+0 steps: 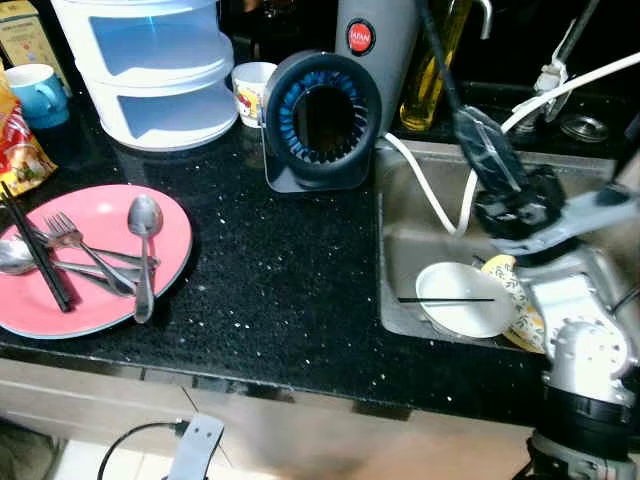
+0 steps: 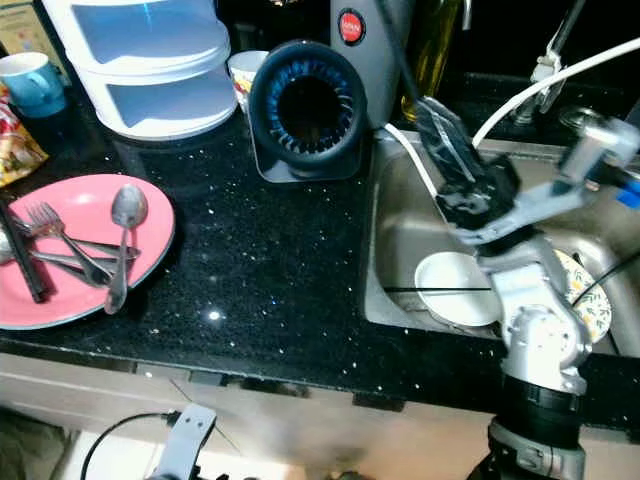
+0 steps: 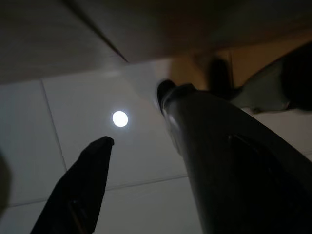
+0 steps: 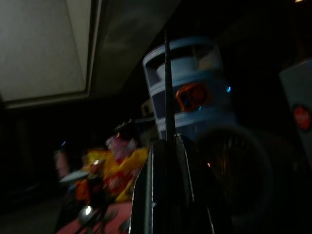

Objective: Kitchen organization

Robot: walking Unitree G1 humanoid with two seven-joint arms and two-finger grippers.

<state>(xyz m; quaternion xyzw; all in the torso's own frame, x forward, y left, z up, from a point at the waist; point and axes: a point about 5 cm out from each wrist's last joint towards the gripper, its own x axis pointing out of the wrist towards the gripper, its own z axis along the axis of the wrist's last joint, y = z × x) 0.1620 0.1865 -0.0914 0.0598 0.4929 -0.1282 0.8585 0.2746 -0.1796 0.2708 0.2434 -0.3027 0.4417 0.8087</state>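
Pinching a thin black chopstick [image 4: 168, 87] between closed fingers [image 4: 190, 195], the right gripper [image 1: 490, 150] hangs over the sink [image 1: 400, 200], its fingers slanting up toward the back of the counter [image 1: 280, 290]; the right wrist view shows the stick rising straight out from between the pressed pads, a detail also visible from the head. Below the arm, the sink holds a white bowl [image 1: 462, 298] with a second black chopstick [image 1: 445, 299] lying across its rim, and a patterned dish [image 1: 515, 290] leans just beside the bowl. A white hose [image 1: 440, 205] loops down into the basin. To the left, a pink plate [image 1: 170, 225] sits at the counter edge holding two spoons, one with its bowl upward [image 1: 144, 215], forks [image 1: 70, 235] and a pair of black chopsticks [image 1: 35, 255] laid along its left side. Behind stand a white tiered container [image 1: 160, 70], a small cup [image 1: 250, 90], a round blue-ribbed holder [image 1: 320, 115], a grey appliance [image 1: 375, 40] and a blue mug [image 1: 38, 92]. The left gripper [image 3: 141, 161] hangs below the counter over pale floor tiles [image 3: 73, 107], its two fingers [image 3: 83, 180] spread apart with nothing between them.
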